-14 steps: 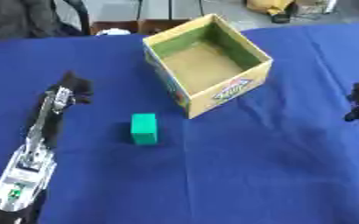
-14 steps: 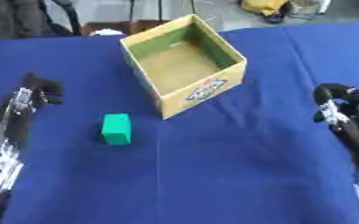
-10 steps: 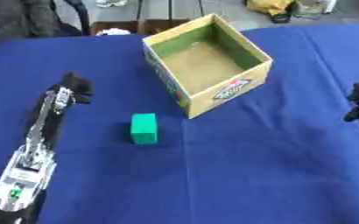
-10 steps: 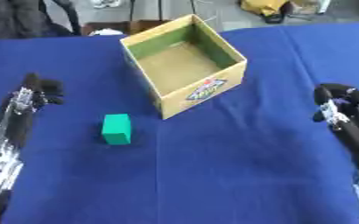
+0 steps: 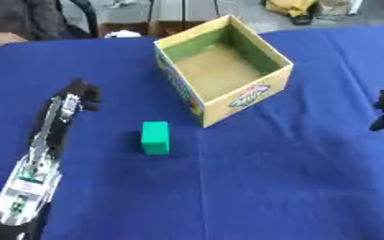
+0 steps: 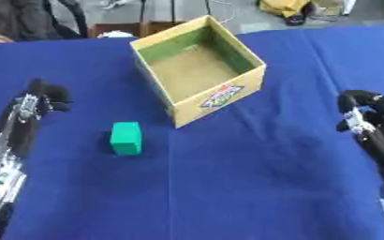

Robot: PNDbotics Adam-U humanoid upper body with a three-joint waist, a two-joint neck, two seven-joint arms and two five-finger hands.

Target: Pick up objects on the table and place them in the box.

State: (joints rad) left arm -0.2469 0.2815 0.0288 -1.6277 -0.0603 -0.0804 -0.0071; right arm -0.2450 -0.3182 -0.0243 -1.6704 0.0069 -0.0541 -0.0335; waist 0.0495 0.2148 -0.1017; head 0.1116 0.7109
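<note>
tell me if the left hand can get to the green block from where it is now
Probably yes: the left hand sits beside the green block, with only bare blue cloth between them; the box stands off that path.

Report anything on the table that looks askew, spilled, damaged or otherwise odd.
Nothing stands out. The open cardboard box sits upright and empty, turned at an angle to the blue table. The green block lies apart from it, intact. The left hand and right hand hold nothing.
</note>
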